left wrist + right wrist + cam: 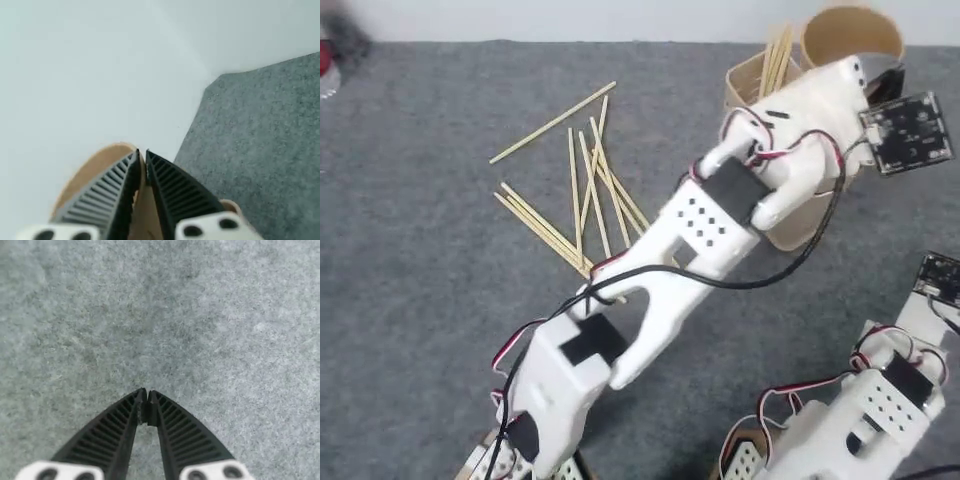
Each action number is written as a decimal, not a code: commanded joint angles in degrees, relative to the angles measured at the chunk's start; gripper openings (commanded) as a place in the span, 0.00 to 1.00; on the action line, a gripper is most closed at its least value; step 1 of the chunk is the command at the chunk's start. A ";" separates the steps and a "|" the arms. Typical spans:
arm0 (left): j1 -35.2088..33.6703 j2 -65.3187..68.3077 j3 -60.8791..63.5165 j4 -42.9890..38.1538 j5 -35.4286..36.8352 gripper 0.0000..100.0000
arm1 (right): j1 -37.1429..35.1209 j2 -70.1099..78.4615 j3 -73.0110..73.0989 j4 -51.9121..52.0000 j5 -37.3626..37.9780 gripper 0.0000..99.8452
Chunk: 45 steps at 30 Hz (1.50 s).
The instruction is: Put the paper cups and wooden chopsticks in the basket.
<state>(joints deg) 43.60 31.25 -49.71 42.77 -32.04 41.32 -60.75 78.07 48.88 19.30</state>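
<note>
A tan paper cup (850,35) is held up over the basket (745,82) at the table's far right. My left gripper (142,152) is shut on the paper cup's (95,162) wall, one finger inside and one outside. Several wooden chopsticks (775,58) stand upright in the basket, which my left arm (720,215) largely covers. Several more chopsticks (585,190) lie scattered on the grey mat left of that arm. My right gripper (147,391) is shut with nothing in it, low over bare mat, on the right arm (880,400) at the near right.
The grey mat (420,280) covers the table, and chopsticks lie on its left half. A white wall (100,60) runs just behind the mat's far edge. A small red and clear object (328,60) sits at the far left corner.
</note>
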 commanded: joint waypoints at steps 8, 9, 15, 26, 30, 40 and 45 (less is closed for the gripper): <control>0.70 1.32 -12.09 17.41 -0.35 0.01 | -0.48 -0.84 -0.70 -0.84 1.14 0.01; 0.70 1.49 -13.58 19.08 0.26 0.01 | -0.48 -0.84 -0.70 -0.84 1.14 0.01; 0.70 1.93 -17.10 23.30 9.41 0.02 | -0.48 -0.84 -0.53 -0.92 1.14 0.01; 0.00 1.32 -17.45 23.56 22.68 0.20 | -0.48 -0.84 -0.44 -1.19 1.14 0.01; -4.66 -0.70 -20.18 30.24 22.59 0.17 | -0.48 -0.84 -0.44 -1.19 1.05 0.01; -28.84 -3.43 -23.69 57.85 24.70 0.17 | -3.12 -0.84 -0.26 -0.75 0.97 0.01; -41.67 -0.70 -14.64 52.92 27.69 0.17 | -2.95 -0.84 0.35 -1.01 1.05 0.01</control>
<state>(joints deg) 11.08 31.60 -69.49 98.86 -5.32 38.86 -60.75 78.33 48.88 20.00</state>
